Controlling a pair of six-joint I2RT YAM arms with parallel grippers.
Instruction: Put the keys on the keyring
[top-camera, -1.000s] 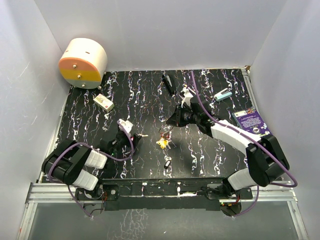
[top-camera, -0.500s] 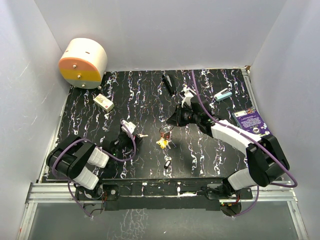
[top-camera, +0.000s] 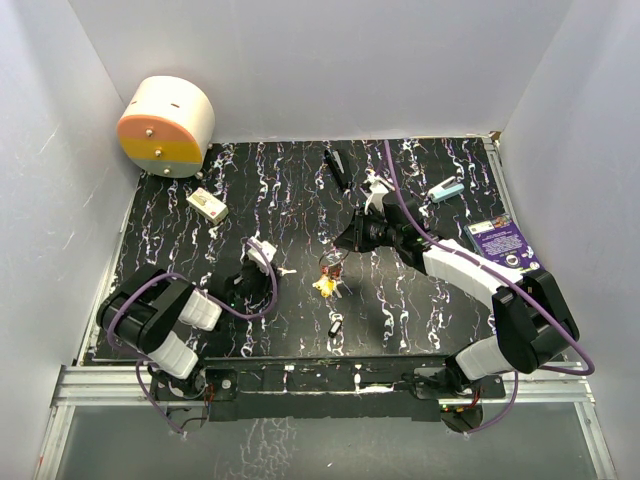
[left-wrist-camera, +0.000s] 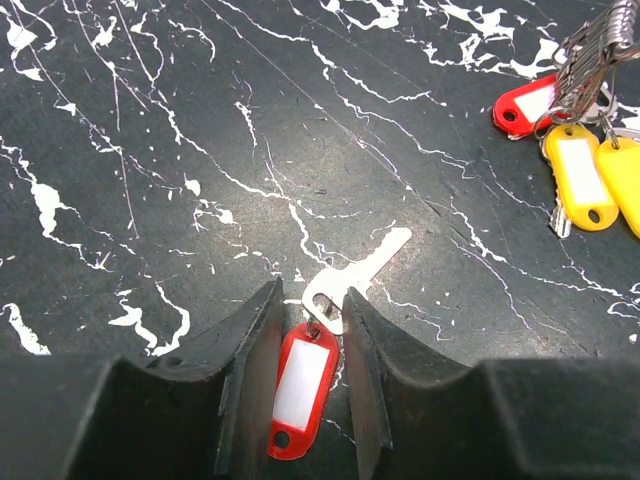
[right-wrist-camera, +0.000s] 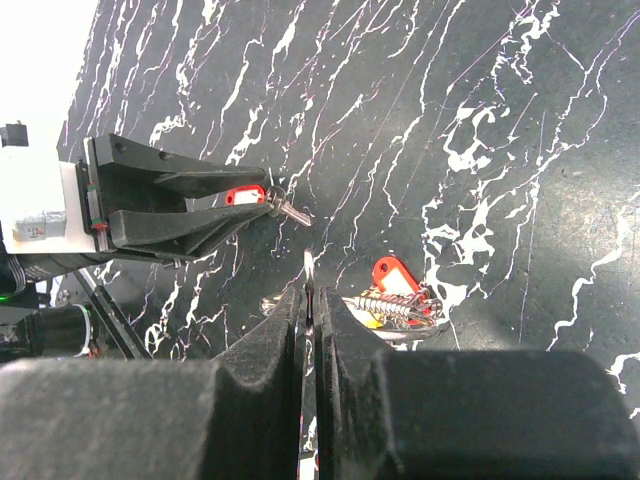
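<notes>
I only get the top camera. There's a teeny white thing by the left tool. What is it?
Observer: A silver key with a red tag. The left wrist camera shows the tag between the fingers of the left tool.
Operator: Is it squeezing it?
Observer: The fingers sit close on both sides of the tag. I cannot tell if they press it.
Operator: What's the right tool holding?
Observer: The right wrist camera shows the right tool shut on a thin silver piece, seen edge-on.
</notes>
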